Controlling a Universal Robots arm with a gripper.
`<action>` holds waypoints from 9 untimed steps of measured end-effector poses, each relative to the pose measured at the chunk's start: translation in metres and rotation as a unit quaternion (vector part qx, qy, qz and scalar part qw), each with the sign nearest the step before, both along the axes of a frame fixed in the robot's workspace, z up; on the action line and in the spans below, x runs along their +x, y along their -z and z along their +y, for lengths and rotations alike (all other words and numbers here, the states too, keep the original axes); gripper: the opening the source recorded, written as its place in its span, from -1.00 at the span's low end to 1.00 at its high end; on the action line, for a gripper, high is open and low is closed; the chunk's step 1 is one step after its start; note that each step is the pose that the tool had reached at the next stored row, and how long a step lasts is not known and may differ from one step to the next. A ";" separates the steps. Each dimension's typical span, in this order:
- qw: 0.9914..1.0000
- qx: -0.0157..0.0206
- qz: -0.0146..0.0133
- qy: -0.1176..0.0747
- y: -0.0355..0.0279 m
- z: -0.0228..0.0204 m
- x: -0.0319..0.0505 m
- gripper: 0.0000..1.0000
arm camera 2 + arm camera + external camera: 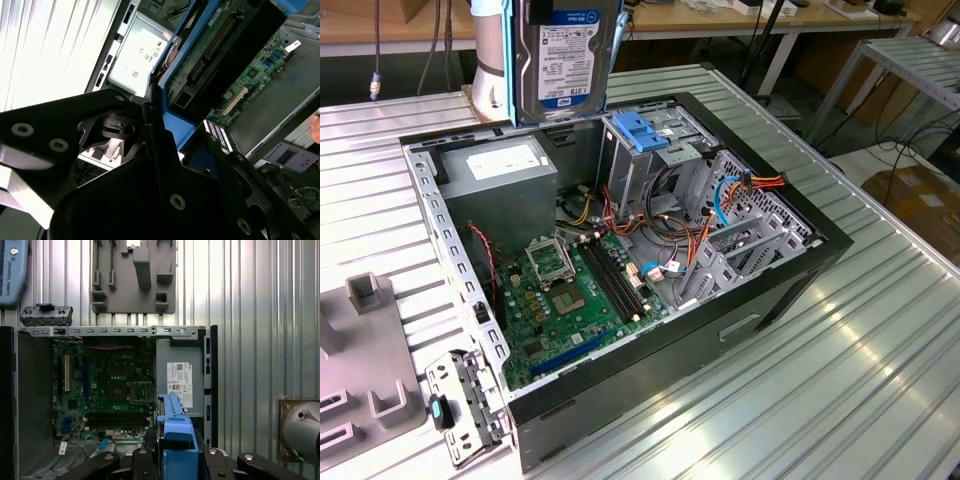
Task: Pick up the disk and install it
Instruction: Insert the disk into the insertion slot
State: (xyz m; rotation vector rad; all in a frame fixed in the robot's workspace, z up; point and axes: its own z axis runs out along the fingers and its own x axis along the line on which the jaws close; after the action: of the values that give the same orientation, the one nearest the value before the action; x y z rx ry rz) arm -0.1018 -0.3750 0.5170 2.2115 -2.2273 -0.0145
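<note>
Your gripper (pixel 177 462) is clamped on the disk (pixel 565 55). Its black fingers (pixel 150 125) squeeze the disk's blue side rails. In the exterior view the disk hangs upright at the top of the frame, with its label facing out. It is up in the air over the open computer case (pixel 620 385). Just under it sits the grey power box (pixel 505 170). Beside that box stands the metal cage with a blue cap (pixel 642 130). The green board (pixel 570 290) lies flat inside the case. The case rests on the ribbed metal table (pixel 880 340).
</note>
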 end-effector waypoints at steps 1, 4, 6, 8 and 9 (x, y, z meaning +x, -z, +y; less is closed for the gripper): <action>1.000 0.000 0.000 0.000 0.0000 -0.0007 0.0000 -0.26; 1.000 0.000 0.000 0.000 0.0000 -0.0023 0.0000 -0.26; 1.000 0.000 0.000 0.000 0.0000 -0.0034 0.0000 -0.26; 1.000 0.000 0.000 0.000 0.0000 -0.0047 0.0000 -0.26; 1.000 0.000 0.000 0.000 0.0000 -0.0051 0.0000 -0.26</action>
State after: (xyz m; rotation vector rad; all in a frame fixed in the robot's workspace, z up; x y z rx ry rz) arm -0.1018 -0.3802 0.5170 2.2114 -2.2273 -0.0144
